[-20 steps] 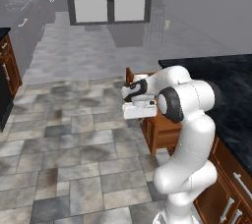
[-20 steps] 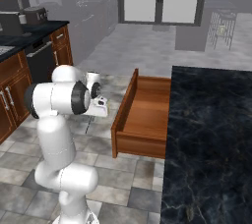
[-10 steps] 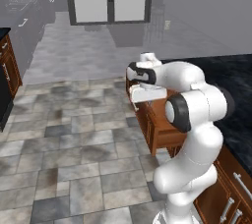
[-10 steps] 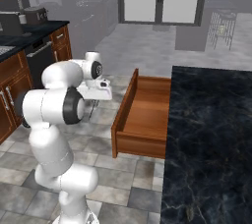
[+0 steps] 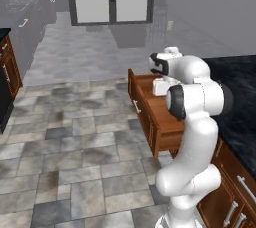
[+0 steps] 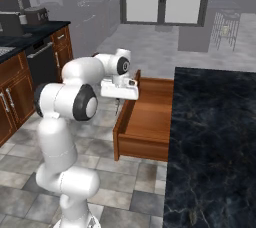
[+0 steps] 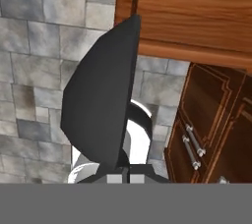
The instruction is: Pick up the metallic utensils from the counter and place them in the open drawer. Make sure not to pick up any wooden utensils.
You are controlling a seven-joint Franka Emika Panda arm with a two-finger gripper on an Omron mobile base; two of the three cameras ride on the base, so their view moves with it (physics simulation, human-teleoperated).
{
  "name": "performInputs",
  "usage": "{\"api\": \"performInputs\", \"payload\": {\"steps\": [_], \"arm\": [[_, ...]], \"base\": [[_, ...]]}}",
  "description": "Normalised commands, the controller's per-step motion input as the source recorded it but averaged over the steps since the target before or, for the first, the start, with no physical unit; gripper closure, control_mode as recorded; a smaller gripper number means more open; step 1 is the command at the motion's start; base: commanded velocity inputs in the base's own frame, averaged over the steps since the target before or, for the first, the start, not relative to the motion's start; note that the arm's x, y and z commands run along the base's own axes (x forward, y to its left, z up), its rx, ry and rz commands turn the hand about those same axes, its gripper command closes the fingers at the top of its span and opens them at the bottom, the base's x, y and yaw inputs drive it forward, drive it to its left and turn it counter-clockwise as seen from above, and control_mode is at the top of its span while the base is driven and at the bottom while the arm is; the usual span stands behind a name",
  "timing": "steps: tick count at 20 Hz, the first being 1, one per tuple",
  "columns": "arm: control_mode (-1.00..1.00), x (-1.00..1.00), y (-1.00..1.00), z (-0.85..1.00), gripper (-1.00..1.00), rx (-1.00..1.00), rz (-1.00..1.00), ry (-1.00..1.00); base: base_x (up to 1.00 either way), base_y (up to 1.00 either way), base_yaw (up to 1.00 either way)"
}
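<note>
Even dim rendered light, hazy background, soft low-resolution edges.

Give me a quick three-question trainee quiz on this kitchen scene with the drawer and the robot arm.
1. True or false: the drawer is pushed shut.
2. Where is the gripper? A) over the stove B) by the drawer's front panel C) at the glass doors
3. Fill in: the counter top is glossy ___ stone.

Key: 1 false, it stands open. 2 B, shut on a dark slim piece. 3 black.
</note>
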Motion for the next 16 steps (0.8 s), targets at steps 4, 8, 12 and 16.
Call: {"api": "performInputs", "payload": {"steps": [4, 8, 12, 16], "arm": [[-1.0, 0.36, -0.44, -0.34, 1.0, 0.02, 0.0, 0.0], [-1.0, 0.64, -0.44, -0.37, 1.0, 0.02, 0.0, 0.03], [-1.0, 0.8, -0.15, -0.46, 1.0, 0.02, 0.0, 0.01], [-1.0, 0.77, -0.09, -0.34, 1.0, 0.01, 0.01, 0.04]], "base": [[0.0, 0.0, 0.0], [0.0, 0.0, 0.0], [0.0, 0.0, 0.0], [0.0, 0.0, 0.0]]}}
